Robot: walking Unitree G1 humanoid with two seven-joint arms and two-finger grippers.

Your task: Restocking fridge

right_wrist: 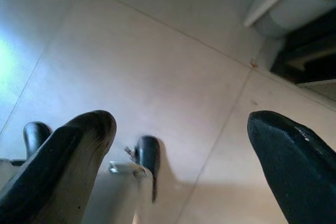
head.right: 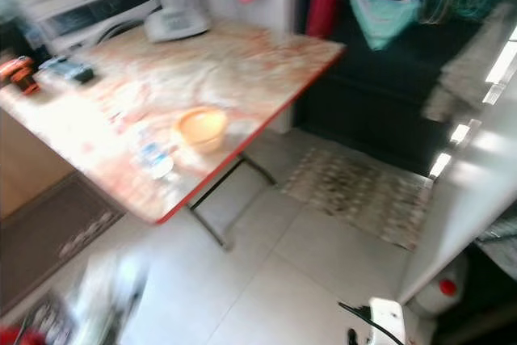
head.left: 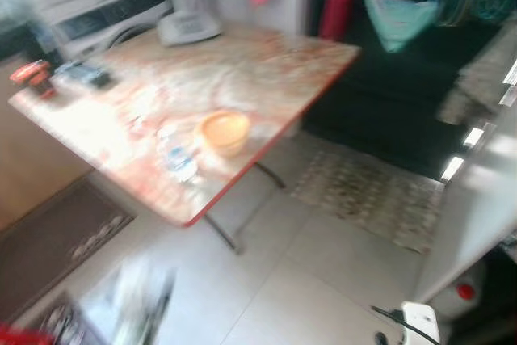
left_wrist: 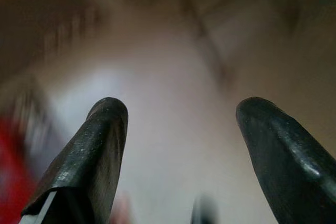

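Item: water bottle (head.left: pixel 179 159), small, clear plastic, blue label, standing near the front edge of the folding table (head.left: pixel 283 54), at about 9 o'clock from the frame's centre. Judged light and smooth-walled; thin plastic will likely dent under a hard squeeze. Best hold: around the mid-body at the label, fingers either side, bottle kept upright. The view is blurred; cap and fill level cannot be made out.

Item: orange bowl (head.left: pixel 224 132), just beside the bottle at its 2 o'clock. Probably light, rigid plastic; a rim pinch would serve. Contents not discernible.

Item: left gripper (left_wrist: pixel 181 145), fingers spread wide, nothing between them, pointing at blurred floor.

Item: right gripper (right_wrist: pixel 199 150), fingers likewise apart and empty, over pale floor tiles (right_wrist: pixel 157 56).

Item: fridge door (head.left: pixel 477 199), white, open, at 4 o'clock, with a red-capped container (head.left: pixel 464 290) on the floor behind it.

Edges and room: the red table edge lies close to the bottle, so a sideways nudge could tip it off. Table legs at 6 o'clock below the top. Between table and fridge lies open tiled floor, with a patterned mat (head.left: pixel 363 191) at 3 o'clock.
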